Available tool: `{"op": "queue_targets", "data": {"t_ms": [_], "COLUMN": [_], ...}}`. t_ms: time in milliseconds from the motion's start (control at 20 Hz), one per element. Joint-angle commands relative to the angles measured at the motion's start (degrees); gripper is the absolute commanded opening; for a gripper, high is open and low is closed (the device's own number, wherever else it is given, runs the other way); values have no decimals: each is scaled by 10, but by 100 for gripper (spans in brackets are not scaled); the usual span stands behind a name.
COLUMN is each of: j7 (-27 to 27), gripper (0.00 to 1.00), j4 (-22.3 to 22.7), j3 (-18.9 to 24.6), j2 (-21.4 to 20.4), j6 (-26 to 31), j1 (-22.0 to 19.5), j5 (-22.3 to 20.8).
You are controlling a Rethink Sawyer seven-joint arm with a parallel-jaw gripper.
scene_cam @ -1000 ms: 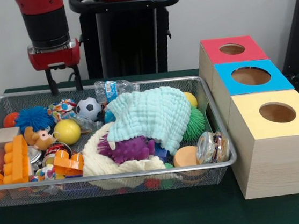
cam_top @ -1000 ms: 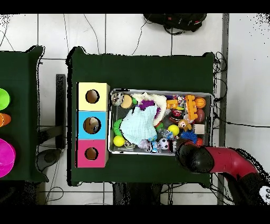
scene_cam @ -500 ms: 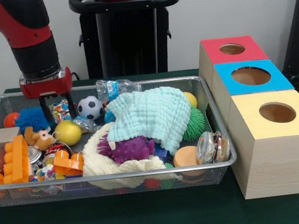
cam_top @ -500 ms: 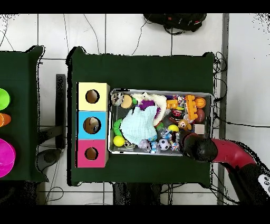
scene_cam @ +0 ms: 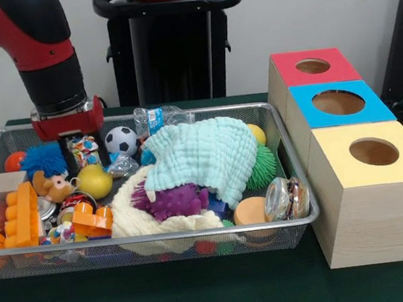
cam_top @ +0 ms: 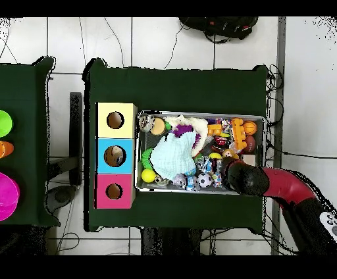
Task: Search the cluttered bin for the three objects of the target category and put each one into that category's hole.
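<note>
- Silver wire mesh forms the bin (scene_cam: 297, 222), which rests on the green desk (scene_cam: 203, 296) just beside three wooden boxes with red (scene_cam: 313, 66), blue (scene_cam: 339, 102) and yellow (scene_cam: 373, 152) holed tops.
- The end effector (scene_cam: 83, 156) hangs low inside the bin's far corner, on the side away from the boxes.
- Its fingers (scene_cam: 102, 149) stand almost fully spread, straddling a crumpled multicoloured wrapper (scene_cam: 82, 149); the pictures do not show contact, and nothing appears lifted.
- A yellow ball (scene_cam: 96, 181) lies directly under and toward the camera from the fingertips; a soccer ball (scene_cam: 120, 140) lies just beside them on the box side.
- In the overhead view the arm (cam_top: 276, 187) enters from the base side and covers this corner.
- Judgement: the wrappers are probably the target category, and the multicoloured wrapper lies between the fingers, so the coming move is a short descent and closure.
- A pale green cloth (scene_cam: 206, 158) covers the bin's middle and may hide further targets.
</note>
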Motion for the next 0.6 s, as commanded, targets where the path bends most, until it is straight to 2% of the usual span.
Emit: {"op": "queue_targets", "data": {"t_ms": [50, 200, 450, 600], "j7": [-3, -15, -50, -52], "gripper": [100, 100, 100, 100], "j4": [46, 62, 43, 40], "j3": [30, 39, 48, 52], "j2": [-22, -30, 0, 6], "j6": [11, 14, 27, 35], "j1": [-2, -13, -37, -41], "j5": [16, 20, 18, 21]}}
